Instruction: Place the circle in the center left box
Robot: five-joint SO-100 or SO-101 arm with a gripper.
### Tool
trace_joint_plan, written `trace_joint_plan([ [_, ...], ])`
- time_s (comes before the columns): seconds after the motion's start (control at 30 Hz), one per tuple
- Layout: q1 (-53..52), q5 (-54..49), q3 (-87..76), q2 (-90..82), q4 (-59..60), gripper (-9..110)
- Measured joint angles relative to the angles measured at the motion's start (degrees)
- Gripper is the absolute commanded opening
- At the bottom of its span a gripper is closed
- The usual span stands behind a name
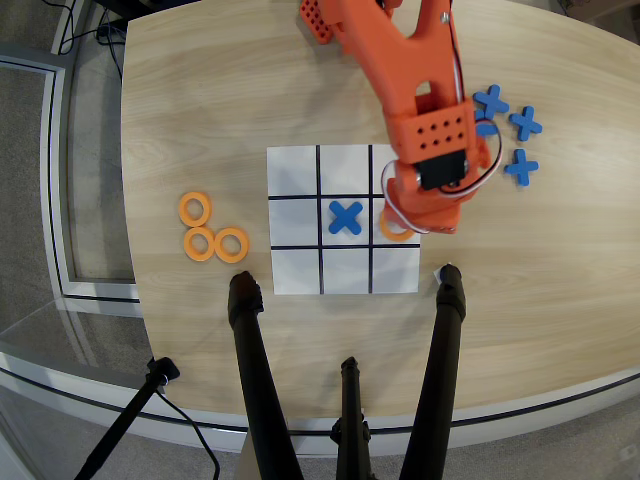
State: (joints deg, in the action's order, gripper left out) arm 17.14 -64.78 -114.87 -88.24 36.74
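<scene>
An orange ring (391, 232) shows partly in the overhead view, in the middle-row cell (377, 206) at picture-right of the white 3x3 paper grid (295, 170). My orange gripper (402, 224) hangs right over this ring, and the wrist body hides the fingertips and most of the ring. The jaws are shut, but I cannot tell whether the ring rests on the paper. Three more orange rings (199, 243) lie on the table left of the grid. A blue cross (345, 217) sits in the middle cell.
Several blue crosses (521, 167) lie on the wooden table right of the arm. Black tripod legs (247, 300) (449, 290) stand on the table just below the grid. The table's curved edge runs along the left and bottom.
</scene>
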Motion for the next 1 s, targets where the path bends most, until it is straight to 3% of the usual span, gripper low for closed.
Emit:
trace_joint_plan([
  [1.0,1.41,0.00,-0.44,5.36,-3.08,3],
])
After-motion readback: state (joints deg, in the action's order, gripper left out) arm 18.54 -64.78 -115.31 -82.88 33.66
